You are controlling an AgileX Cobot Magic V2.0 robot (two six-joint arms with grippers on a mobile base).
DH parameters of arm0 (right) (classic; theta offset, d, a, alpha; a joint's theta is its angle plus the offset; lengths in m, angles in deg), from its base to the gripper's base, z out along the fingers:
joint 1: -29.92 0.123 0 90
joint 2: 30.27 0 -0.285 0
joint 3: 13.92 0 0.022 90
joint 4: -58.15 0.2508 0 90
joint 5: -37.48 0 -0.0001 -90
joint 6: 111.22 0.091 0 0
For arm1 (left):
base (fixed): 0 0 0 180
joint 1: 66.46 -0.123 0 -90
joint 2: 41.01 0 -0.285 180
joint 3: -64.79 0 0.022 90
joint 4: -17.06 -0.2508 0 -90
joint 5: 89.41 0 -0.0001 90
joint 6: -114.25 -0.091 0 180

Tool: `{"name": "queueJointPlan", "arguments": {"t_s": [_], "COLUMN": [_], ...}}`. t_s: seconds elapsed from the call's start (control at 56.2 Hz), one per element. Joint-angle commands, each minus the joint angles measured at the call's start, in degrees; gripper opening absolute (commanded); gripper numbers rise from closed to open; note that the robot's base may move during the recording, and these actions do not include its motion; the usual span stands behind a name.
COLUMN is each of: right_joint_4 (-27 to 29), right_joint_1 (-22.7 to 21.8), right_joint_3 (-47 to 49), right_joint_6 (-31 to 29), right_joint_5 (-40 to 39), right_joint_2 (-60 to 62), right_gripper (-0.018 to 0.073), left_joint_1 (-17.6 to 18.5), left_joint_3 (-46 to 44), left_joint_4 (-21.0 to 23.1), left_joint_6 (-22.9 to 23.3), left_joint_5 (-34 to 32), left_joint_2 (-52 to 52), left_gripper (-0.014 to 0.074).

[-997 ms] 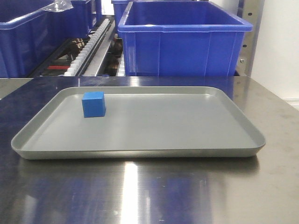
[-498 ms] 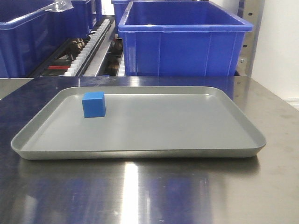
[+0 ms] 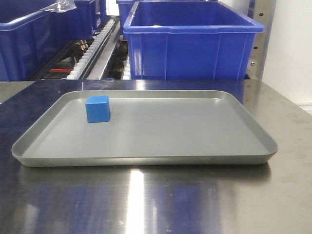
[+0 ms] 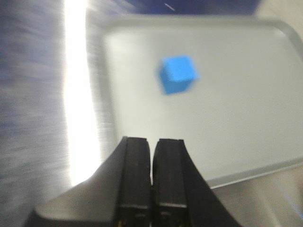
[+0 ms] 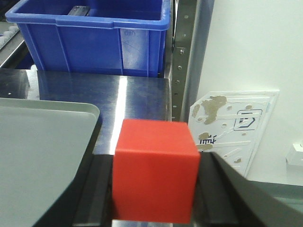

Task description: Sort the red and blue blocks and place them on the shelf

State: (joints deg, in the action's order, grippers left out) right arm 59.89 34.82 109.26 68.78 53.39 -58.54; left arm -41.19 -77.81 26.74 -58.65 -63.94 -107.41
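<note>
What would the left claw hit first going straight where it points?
Probably the grey tray floor, just inside its edge; the shut left claw aims there. The blue block sits slightly right of that line, likely missed, though the blurred view leaves depth unclear.

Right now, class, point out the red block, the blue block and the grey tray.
red block (image 5: 154, 187), right wrist view, front face.
blue block (image 3: 97, 112), front-facing view, front face.
grey tray (image 3: 146, 161), front-facing view, near rim.

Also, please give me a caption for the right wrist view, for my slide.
Right gripper holding the red block near the grey tray, with a blue bin behind.
</note>
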Motion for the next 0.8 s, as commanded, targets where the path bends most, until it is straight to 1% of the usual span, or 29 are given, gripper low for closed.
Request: {"name": "queueJointPlan", "arguments": {"t_s": [0.0,0.089,0.125,0.16,0.249,0.303,0.338,0.427,0.516,0.641,0.783], "right_joint_4": [-0.6,-0.6,-0.6,-0.6,-0.6,-0.6,-0.6,-0.6,-0.6,-0.6,-0.6], "right_joint_1": [-0.4,-0.4,-0.4,-0.4,-0.4,-0.4,-0.4,-0.4,-0.4,-0.4,-0.4], "right_joint_3": [1.6,1.6,1.6,1.6,1.6,1.6,1.6,1.6,1.6,1.6,1.6], "right_joint_6": [-0.4,-0.4,-0.4,-0.4,-0.4,-0.4,-0.4,-0.4,-0.4,-0.4,-0.4], "right_joint_5": [-5.5,-5.5,-5.5,-5.5,-5.5,-5.5,-5.5,-5.5,-5.5,-5.5,-5.5], "right_joint_2": [-0.3,-0.3,-0.3,-0.3,-0.3,-0.3,-0.3,-0.3,-0.3,-0.3,-0.3], "right_gripper": [0.03,0.03,0.03,0.03,0.03,0.03,0.03,0.03,0.03,0.03,0.03], "left_joint_1": [3.8,5.6,6.2,6.8,7.7,8.1,8.2,8.8,9.5,9.6,9.6], "left_joint_3": [-6.7,-13.0,-15.9,-18.9,-27.5,-32.8,-35.9,-43.0,-48.5,-53.6,-57.5], "left_joint_4": [0.4,-1.2,-2.8,-5.0,-12.9,-16.5,-17.8,-19.6,-21.7,-22.3,-21.9], "left_joint_6": [4.3,8.9,11.4,14.3,23.4,28.0,29.9,31.6,32.8,36.7,36.8], "left_joint_5": [-3.2,-1.0,0.9,3.4,12.5,17.7,20.7,27.7,32.3,34.6,37.8], "left_joint_2": [-6.6,-14.7,-17.9,-21.0,-29.2,-33.4,-35.7,-40.2,-43.0,-45.5,-47.8], "left_gripper": [0.008,0.008,0.008,0.008,0.008,0.008,0.008,0.008,0.008,0.008,0.0086]}}
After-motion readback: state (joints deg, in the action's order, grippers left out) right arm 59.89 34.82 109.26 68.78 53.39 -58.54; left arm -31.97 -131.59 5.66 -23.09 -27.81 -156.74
